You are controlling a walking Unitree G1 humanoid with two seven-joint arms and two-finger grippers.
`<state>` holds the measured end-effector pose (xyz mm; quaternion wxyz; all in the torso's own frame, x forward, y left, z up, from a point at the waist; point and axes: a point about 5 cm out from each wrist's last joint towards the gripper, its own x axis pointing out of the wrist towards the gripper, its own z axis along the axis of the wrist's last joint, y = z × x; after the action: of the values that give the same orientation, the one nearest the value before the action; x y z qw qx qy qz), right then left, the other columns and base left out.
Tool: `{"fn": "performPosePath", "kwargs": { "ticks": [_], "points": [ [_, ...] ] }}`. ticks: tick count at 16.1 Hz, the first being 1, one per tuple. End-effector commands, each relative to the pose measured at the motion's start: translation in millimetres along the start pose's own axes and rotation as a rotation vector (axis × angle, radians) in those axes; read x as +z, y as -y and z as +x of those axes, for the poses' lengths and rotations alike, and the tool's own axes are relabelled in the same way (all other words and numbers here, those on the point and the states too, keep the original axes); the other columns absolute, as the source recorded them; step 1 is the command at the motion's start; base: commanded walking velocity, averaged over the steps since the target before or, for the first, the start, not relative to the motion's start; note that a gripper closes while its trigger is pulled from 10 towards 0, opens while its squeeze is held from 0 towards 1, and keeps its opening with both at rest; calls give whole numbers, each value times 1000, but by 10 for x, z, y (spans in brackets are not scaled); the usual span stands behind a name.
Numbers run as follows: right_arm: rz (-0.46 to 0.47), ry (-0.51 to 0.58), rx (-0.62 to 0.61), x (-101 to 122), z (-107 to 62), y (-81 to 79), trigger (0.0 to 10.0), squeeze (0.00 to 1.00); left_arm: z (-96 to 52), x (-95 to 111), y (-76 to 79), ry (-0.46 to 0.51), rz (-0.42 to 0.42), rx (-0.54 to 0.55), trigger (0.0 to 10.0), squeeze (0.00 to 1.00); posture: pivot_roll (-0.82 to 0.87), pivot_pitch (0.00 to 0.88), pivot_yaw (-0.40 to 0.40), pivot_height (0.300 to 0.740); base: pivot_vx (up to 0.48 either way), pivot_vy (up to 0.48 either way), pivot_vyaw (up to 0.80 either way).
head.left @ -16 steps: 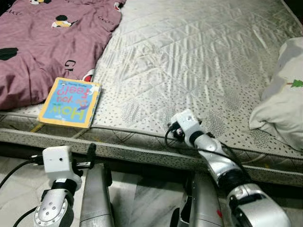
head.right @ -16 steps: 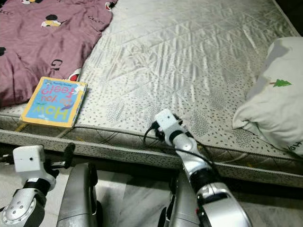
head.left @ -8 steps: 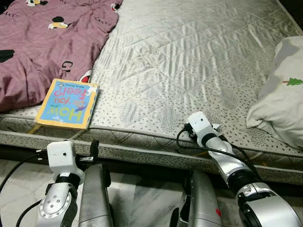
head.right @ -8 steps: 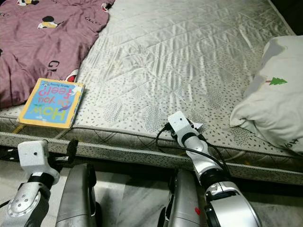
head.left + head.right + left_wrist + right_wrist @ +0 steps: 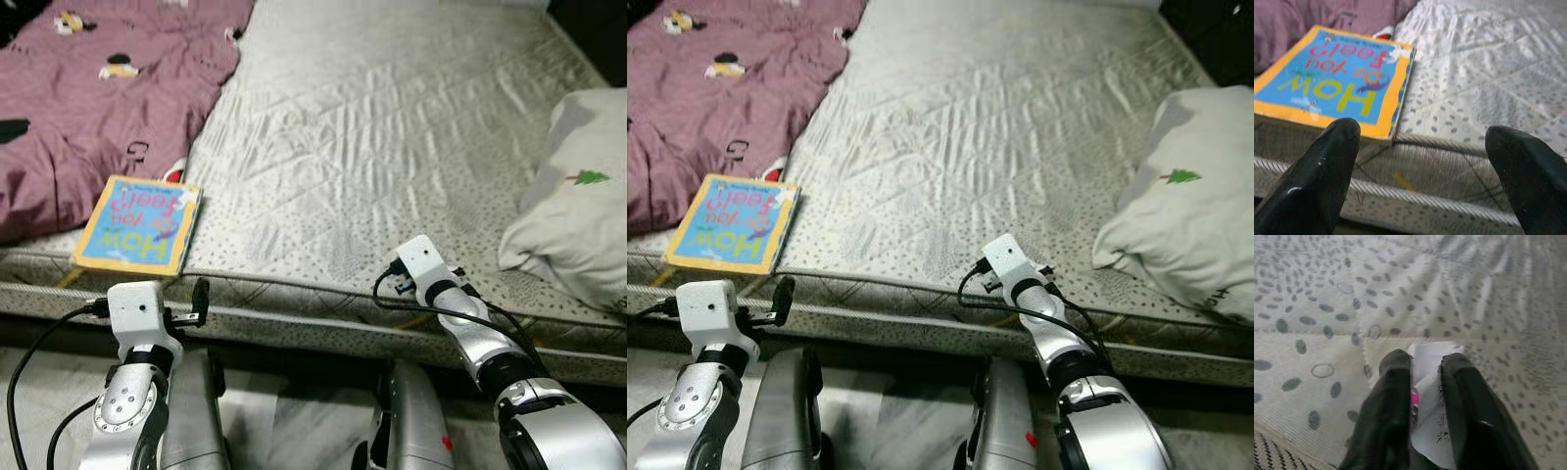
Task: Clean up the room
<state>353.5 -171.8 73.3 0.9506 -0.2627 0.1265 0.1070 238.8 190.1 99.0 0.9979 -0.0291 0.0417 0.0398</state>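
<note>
Bare quilted mattress point(image 5: 392, 127) w/ dotted border, pale floor point(image 5: 294, 411) below. Maroon blanket point(image 5: 88, 108) at far left; book point(image 5: 139, 224) at bed edge beside it; white pillow point(image 5: 573, 196) at right. Right gripper point(image 5: 1422, 369) pinches white paper scrap point(image 5: 1427, 396) on mattress nr front edge. Left gripper point(image 5: 1422, 142) open, fingers spread, before book.

A bare quilted grey mattress point(image 5: 392, 147) with speckled edging stands over a pale marbled floor point(image 5: 29, 392)

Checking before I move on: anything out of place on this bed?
Yes. A children's book lies at the mattress edge beside the crumpled maroon blanket. The right hand pinches a white paper scrap.
</note>
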Motion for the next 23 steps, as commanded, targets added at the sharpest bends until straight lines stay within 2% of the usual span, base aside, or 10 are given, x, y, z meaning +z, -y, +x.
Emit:
{"fn": "performPosePath", "kwargs": {
  "ticks": [1, 12, 13, 14, 15, 20, 23],
  "points": [
    [-1, 11, -16, 29, 9, 54, 0, 0, 18, -23, -8, 0, 1, -1, 10000, 0, 39, 23, -70, 508, 0, 0, 0],
    [17, 34, -29, -10, -28, 84, 0, 0, 146, -58, 21, 26, -12, -5, 10000, 0, 0, 0, -59, 508, 0, 0, 0],
    [39, 54, -7, 3, -33, 66, 1059, 0, 163, -53, 30, 30, -13, -8, 10000, 0, -8, 0, -54, 508, 0, 0, 0],
    [42, 78, 4, 26, -36, 55, 2588, 0, 167, -48, 29, 32, -14, -8, 10000, 0, -8, 0, -55, 508, 0, 0, 0],
    [42, 95, 25, 47, -36, 21, 10000, 1000, 176, -42, 25, 35, -14, -8, 10000, 0, -8, 0, -55, 508, 0, 0, 0],
    [65, 91, 85, 71, -18, -88, 10000, 1000, 140, -50, 10, 36, -16, -5, 10000, 0, 4, 0, -58, 508, 0, 0, 0],
    [20, 73, 72, 88, 4, -81, 10000, 1000, 134, -55, 4, 33, -14, -5, 10000, 0, 8, 0, -57, 508, 0, 0, 0]
  ]
}}
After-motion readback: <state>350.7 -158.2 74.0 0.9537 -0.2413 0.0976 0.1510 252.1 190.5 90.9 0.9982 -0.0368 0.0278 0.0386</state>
